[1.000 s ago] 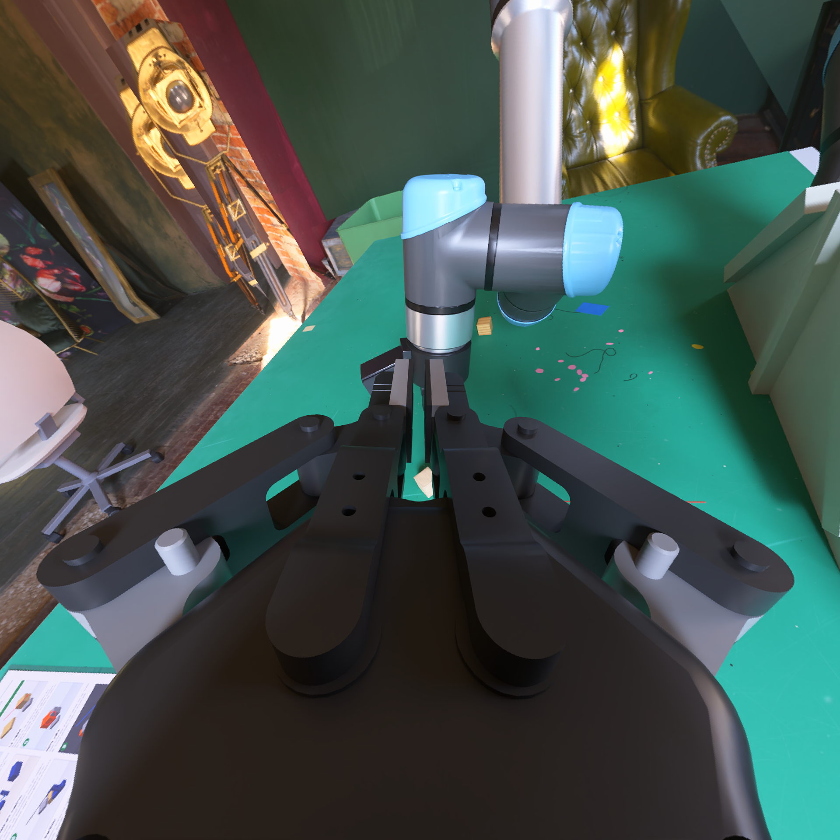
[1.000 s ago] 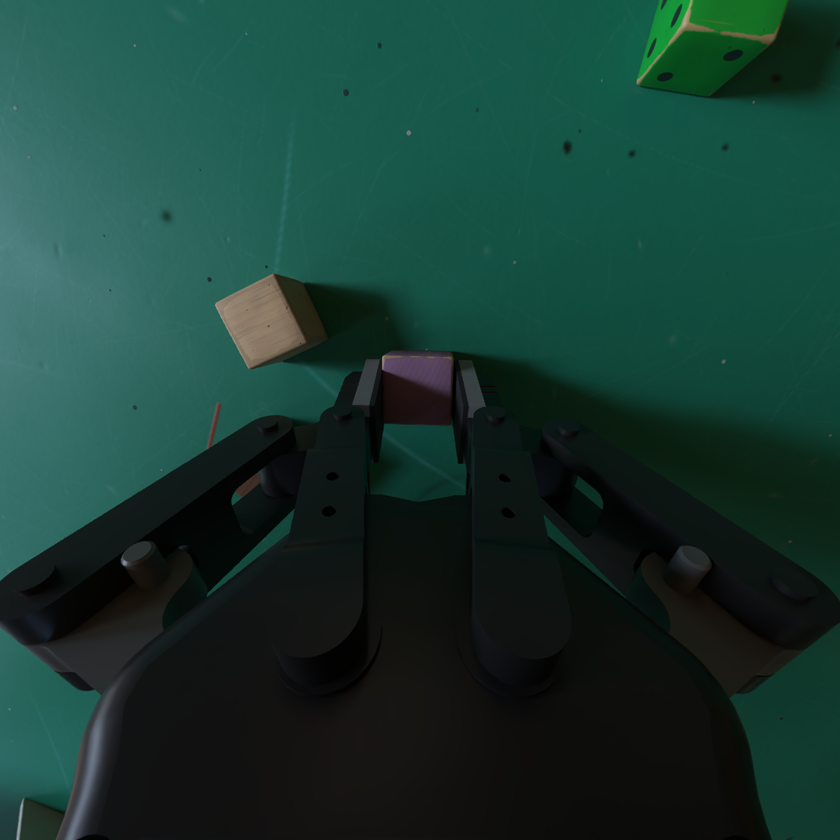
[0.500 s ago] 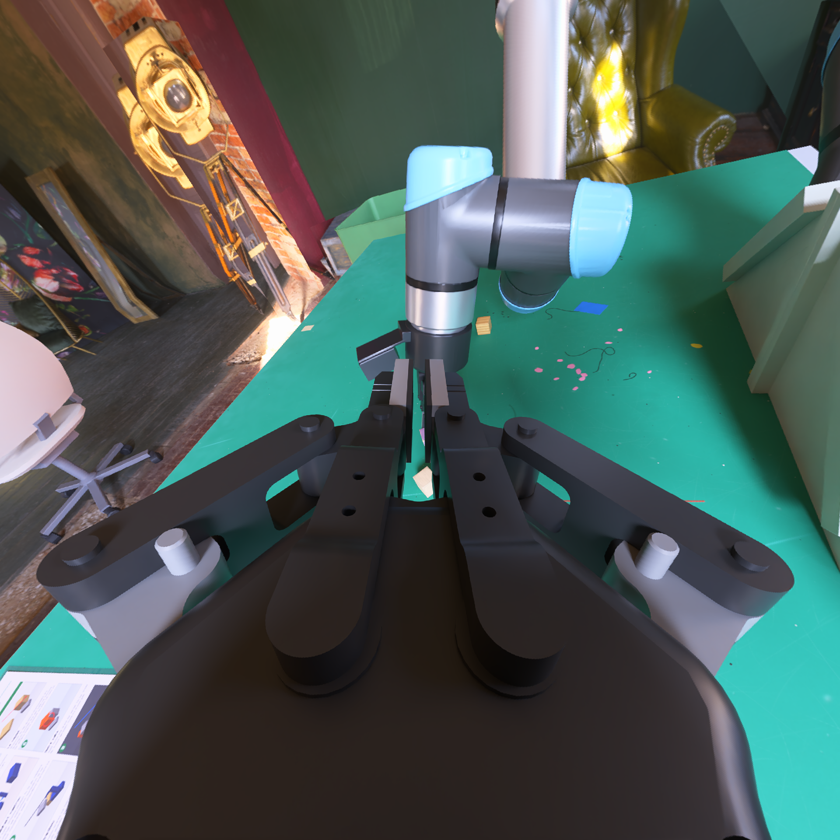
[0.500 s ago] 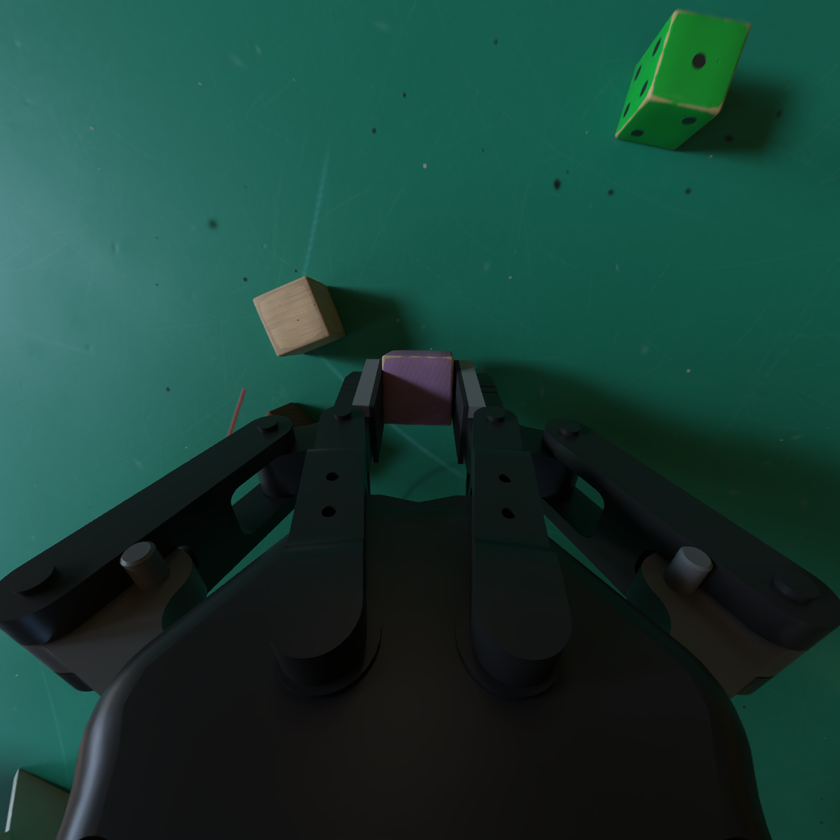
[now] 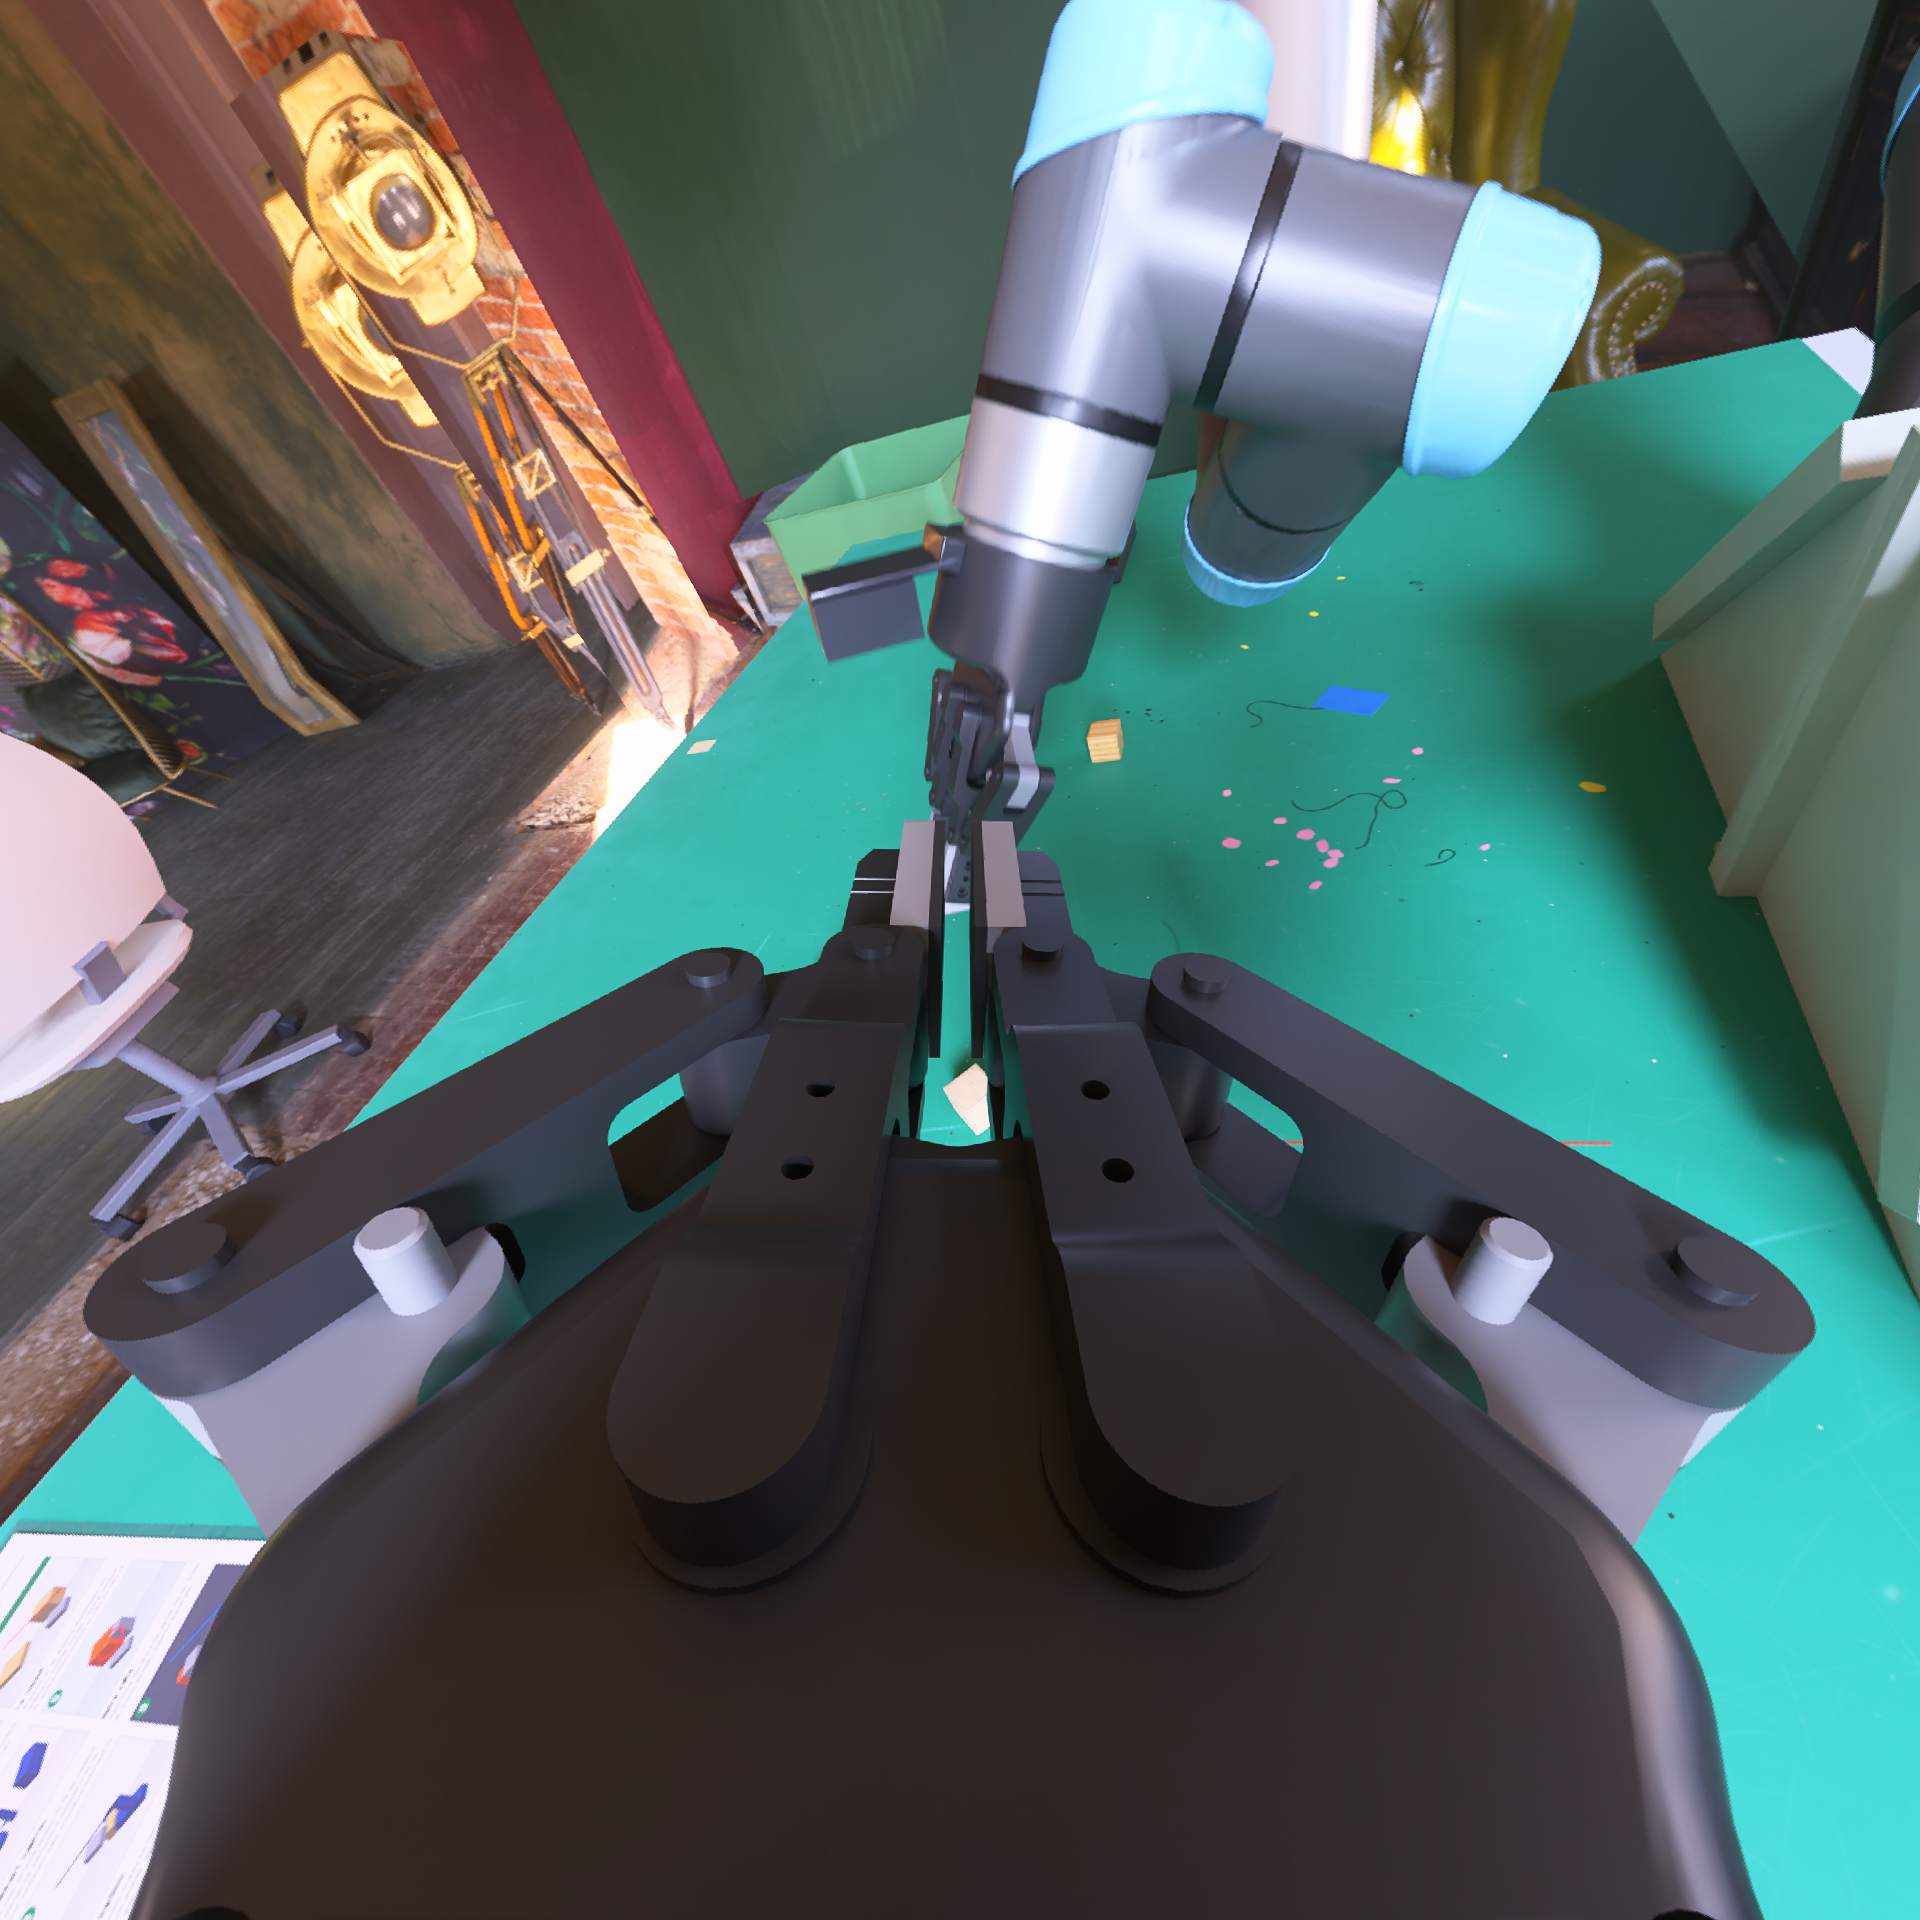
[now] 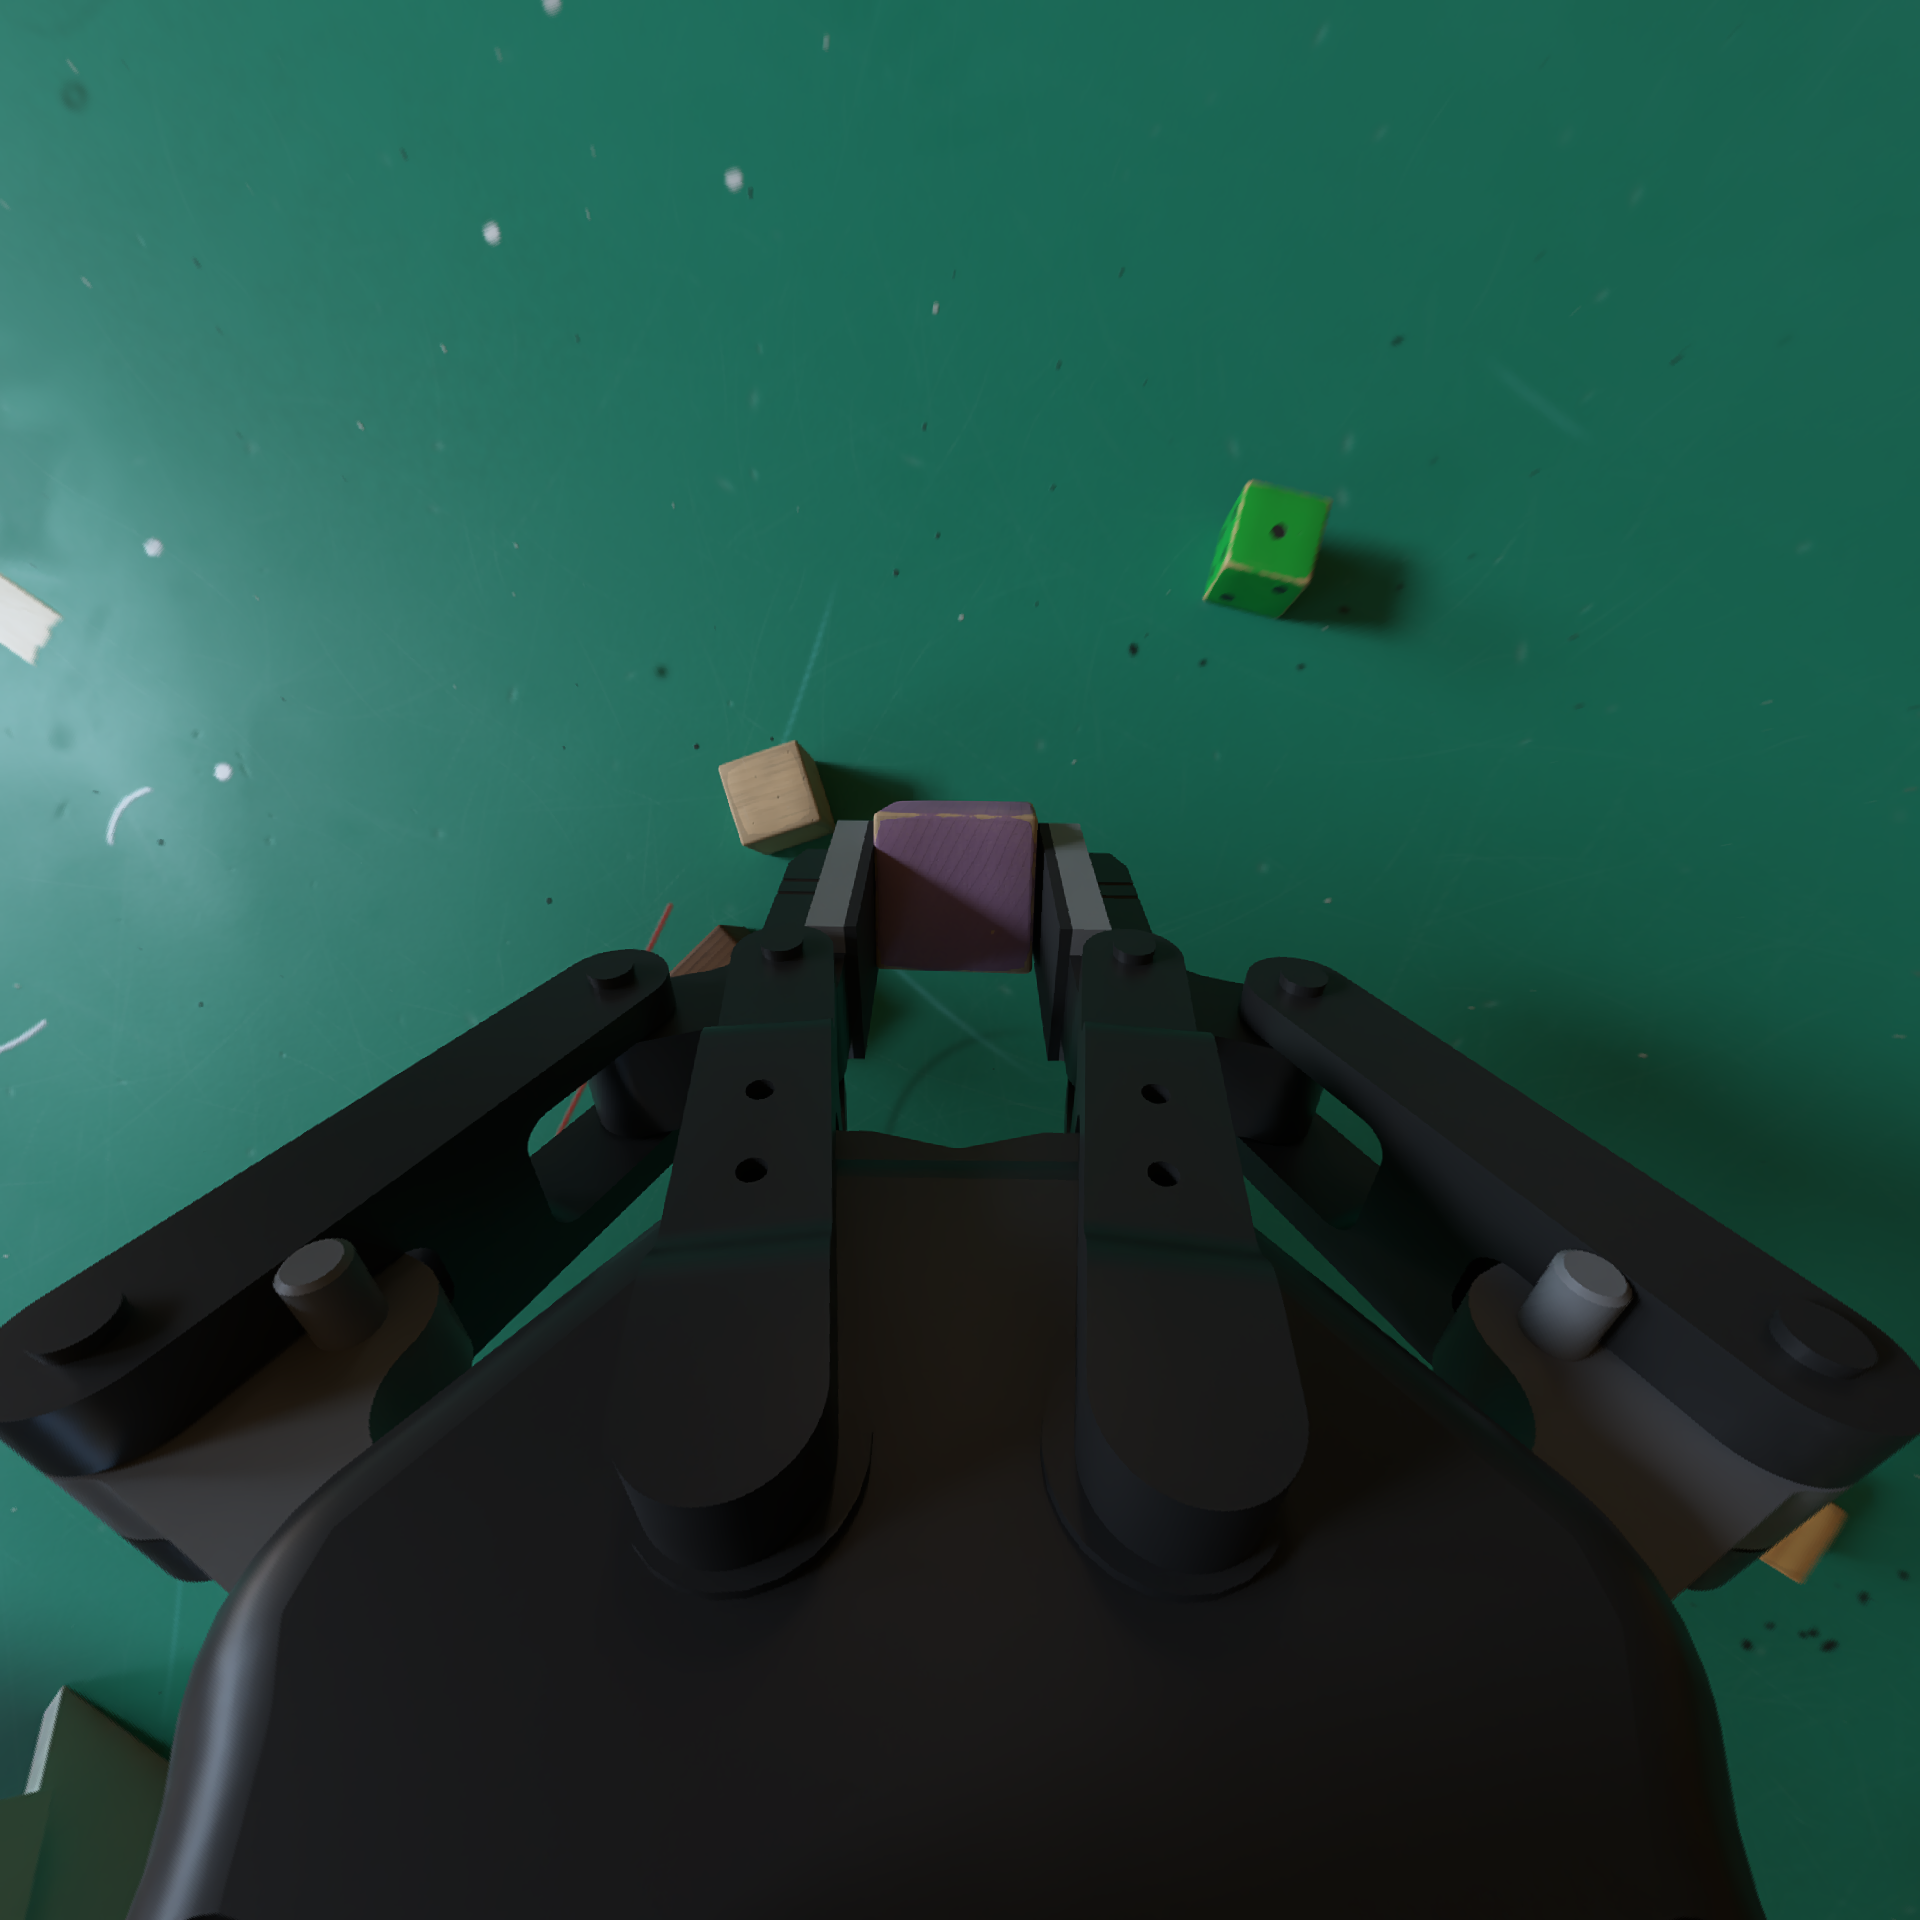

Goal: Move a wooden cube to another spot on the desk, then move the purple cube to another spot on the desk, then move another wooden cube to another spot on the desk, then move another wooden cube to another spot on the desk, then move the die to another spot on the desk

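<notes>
While right gripper (image 6: pixel 956 894) clamps purple cube (image 6: pixel 954 883), left gripper (image 5: pixel 956 883) sits closed, empty; no legible writing.

No words, brands or numbers you could read anywhere, your printed white paper sheet (image 5: pixel 73 1704) at the green desk's corner carries only small coloured pictures (any lettering too small to tell), your bright green die (image 6: pixel 1268 549) shows black pips only.
</notes>
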### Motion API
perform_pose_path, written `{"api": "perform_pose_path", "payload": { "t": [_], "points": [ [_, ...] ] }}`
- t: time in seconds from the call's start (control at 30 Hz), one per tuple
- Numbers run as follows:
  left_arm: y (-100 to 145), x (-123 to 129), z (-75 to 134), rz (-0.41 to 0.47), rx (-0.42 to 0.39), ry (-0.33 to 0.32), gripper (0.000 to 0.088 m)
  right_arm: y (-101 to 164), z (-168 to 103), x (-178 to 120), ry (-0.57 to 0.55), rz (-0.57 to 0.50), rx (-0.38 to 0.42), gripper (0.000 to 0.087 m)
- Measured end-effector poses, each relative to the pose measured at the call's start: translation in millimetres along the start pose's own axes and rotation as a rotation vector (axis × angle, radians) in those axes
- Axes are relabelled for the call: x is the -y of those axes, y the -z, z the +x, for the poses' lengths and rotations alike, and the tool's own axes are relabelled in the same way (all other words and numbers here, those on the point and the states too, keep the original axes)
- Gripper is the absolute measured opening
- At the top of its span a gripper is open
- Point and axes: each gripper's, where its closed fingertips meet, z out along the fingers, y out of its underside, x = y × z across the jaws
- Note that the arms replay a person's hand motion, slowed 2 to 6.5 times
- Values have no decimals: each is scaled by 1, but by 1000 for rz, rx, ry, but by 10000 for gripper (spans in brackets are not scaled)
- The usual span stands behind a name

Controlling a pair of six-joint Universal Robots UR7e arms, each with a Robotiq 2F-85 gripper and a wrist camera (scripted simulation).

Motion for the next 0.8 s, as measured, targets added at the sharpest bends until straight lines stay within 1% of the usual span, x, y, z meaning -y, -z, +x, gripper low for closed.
{"api": "perform_pose_path", "payload": {
  "t": [0.17,0.37,0.6,0.8],
  "points": [
    [0,0,0,0,0,0,44,35,9,14,2,83,-24,261],
    [0,0,0,0,-1,0,44,75,26,22,-20,144,-61,261],
    [-1,1,1,1,-3,-2,44,112,55,18,-60,165,-122,261],
    [-1,1,1,2,-5,-5,43,133,87,5,-112,150,-197,261]
  ]
}}
